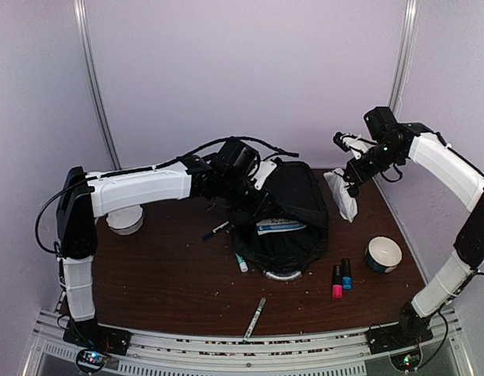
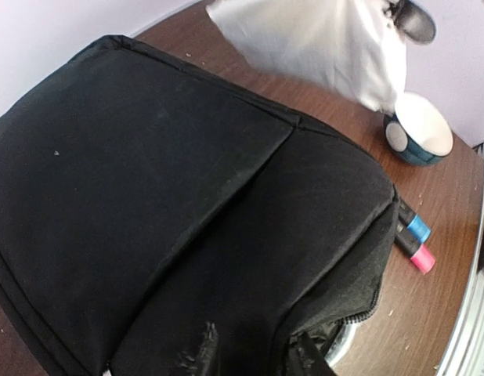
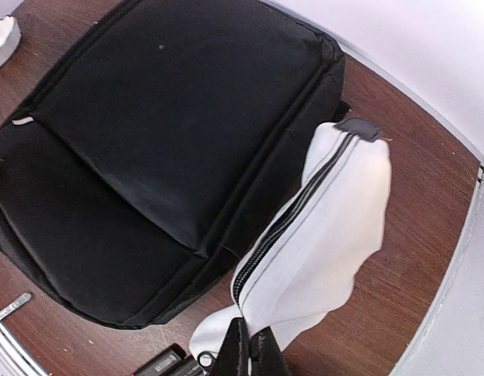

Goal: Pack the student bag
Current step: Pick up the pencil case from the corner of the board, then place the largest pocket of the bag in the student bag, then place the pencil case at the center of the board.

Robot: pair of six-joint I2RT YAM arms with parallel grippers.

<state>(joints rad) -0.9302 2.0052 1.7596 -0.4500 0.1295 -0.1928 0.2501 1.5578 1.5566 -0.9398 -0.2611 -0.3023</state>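
Note:
The student bag [image 1: 287, 210] is a large black backpack lying mid-table, its near end unzipped with a white and blue item [image 1: 279, 226] showing inside. My left gripper [image 1: 246, 194] is at the upper lip of the bag's opening. In the left wrist view its fingertips [image 2: 200, 351] stand apart over the black fabric [image 2: 171, 180], so my left gripper [image 2: 254, 346] is open. My right gripper [image 3: 254, 354] is shut on the upper end of a white zippered pouch [image 3: 324, 227], which hangs above the table just right of the bag [image 3: 148, 133]. From above, the pouch [image 1: 342, 196] hangs below my right gripper [image 1: 352, 174].
A pink marker [image 1: 337, 282] and a blue marker [image 1: 346, 274] stand near a blue and white bowl [image 1: 383, 254] at the right. A white bowl [image 1: 126, 220] sits at the left. Pens lie at the bag's left [image 1: 216, 229] and near the front edge [image 1: 255, 316].

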